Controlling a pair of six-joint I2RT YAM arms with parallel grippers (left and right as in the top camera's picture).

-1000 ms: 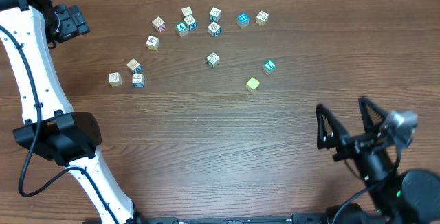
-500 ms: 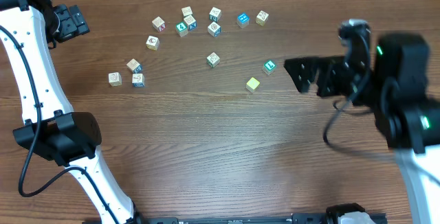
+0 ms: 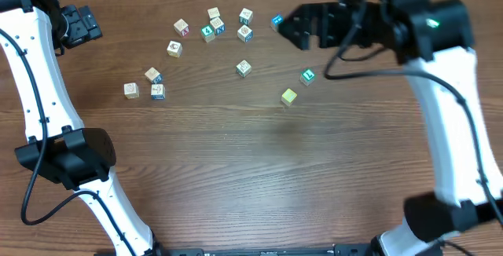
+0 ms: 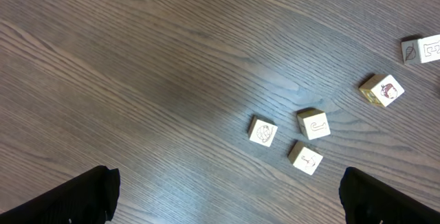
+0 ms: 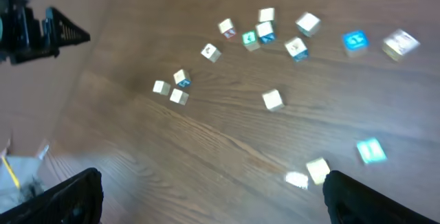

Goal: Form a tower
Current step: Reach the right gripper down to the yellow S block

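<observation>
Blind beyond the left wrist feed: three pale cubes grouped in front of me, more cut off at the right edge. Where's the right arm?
Observer: The right gripper hangs open above the right end of the far row of cubes, next to a blue cube.
Operator: Any cubes away from that row on its side?
Observer: Two, lying apart from each other: a teal cube and, nearer the robot, a yellow cube.

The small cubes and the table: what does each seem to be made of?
The cubes look like pale wood, matte, with printed line drawings on their faces; some faces are coloured blue or teal. The table looks like dark wood or a wood-look laminate: long grain lines and a slight sheen. Which of the two cannot be told.
</observation>
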